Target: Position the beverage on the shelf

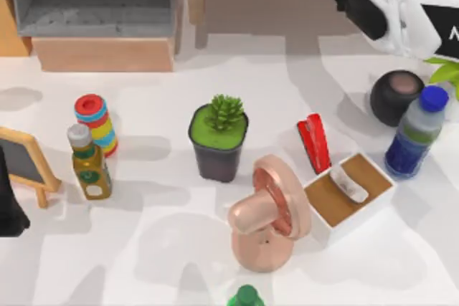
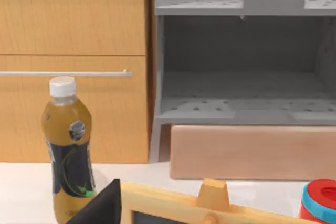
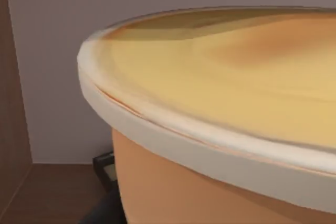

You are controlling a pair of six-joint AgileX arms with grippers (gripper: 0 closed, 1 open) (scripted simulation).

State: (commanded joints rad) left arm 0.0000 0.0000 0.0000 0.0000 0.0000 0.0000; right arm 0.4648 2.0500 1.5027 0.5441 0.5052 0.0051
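Observation:
A bottle of yellow-brown beverage (image 1: 90, 164) with a pale cap stands upright on the table's left side, beside a striped stack of rings (image 1: 97, 123). The left wrist view looks at another bottle from close by. Behind it stands the grey shelf (image 2: 241, 111), whose open bays are bare. From above, the shelf (image 1: 93, 1) sits at the back left on a wooden base. My left arm (image 1: 10, 206) is a dark shape at the table's left edge, just left of the bottle. My right arm (image 1: 401, 1) hangs at the back right.
A small framed chalkboard (image 1: 25, 163) stands between my left arm and the bottle. Mid-table are a potted succulent (image 1: 219, 141), a pink bell-shaped object (image 1: 269, 213), a red stapler (image 1: 314, 141) and a white box (image 1: 351, 195). A blue bottle (image 1: 416, 134), a dark ball (image 1: 396, 96) and a green cap (image 1: 246, 296) also stand here.

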